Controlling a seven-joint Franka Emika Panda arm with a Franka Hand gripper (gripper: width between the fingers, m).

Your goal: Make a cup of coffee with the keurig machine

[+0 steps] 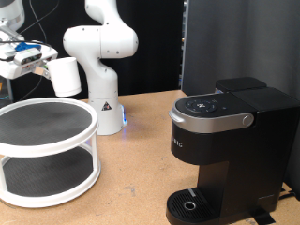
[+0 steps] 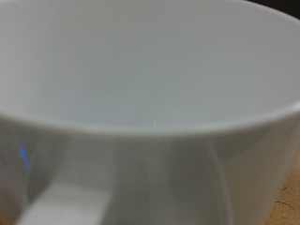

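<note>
The brown surface carries the keurig machine at the exterior view's right. Left of the machine stands a white two-tier round rack. Between them, further back, sits the robot base.

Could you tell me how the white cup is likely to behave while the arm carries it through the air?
The cup looks rigid and glossy, so it may slip in the end effector. It hangs tilted above the tiered stand, and would probably chip if dropped.
</note>
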